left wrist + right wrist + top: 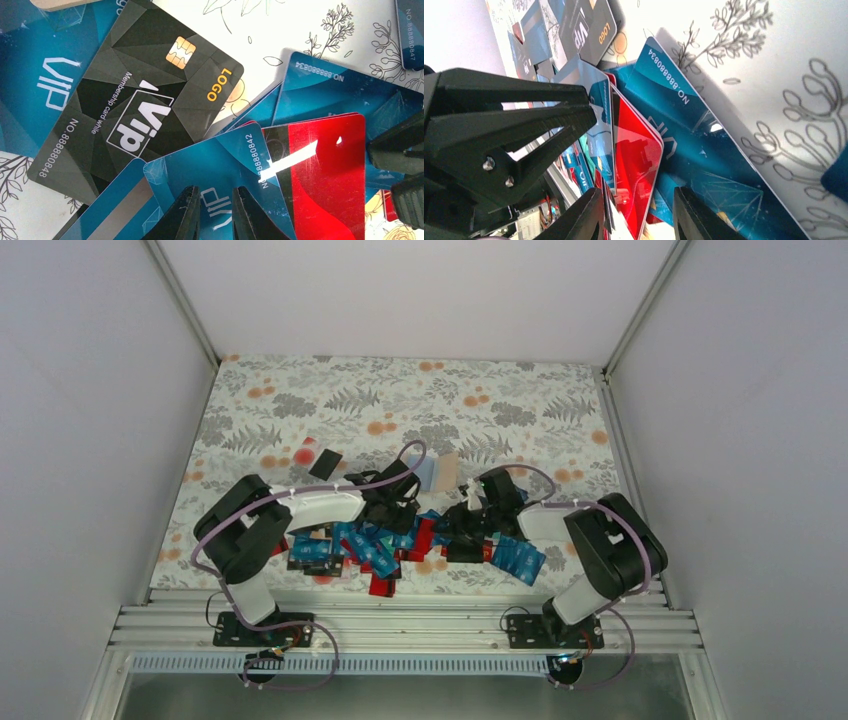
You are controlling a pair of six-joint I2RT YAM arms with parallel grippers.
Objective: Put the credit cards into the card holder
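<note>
Left pincer [215, 196]: I am seeing its two black fingers standing nearly together over a blue plastic card printed VIP [210, 167], with a thin slit showing between them. I cannot tell whether they are pinching it.
Right pincer [636, 197]: I am reading its jaws as apart, straddling the near end of a glossy red plastic card [636, 155] without clamping it.
Card holder [448, 468]: the small tan flat pouch is lying on the floral-printed table cover [400, 390], just beyond the heap of credit cards [380, 545] and between the two arms (no card is going into it yet).
Risk: I am worrying that both pincers are working the same overlapping stack. A pull on one card could be dragging its neighbours along or bringing up two at once. The two sets of fingers are near each other and could be knocking together. Thin, slick plastic could also be slipping free on the way to the pouch.
Print: I am reading "VIP", "LOGO", "Membership card while" and "NO.88880848" on the black faceted chip card [135, 100]. The blue one under the left fingers is showing "NO.88880842", and a second blue card [345, 95] is showing "NO.88880834".
</note>
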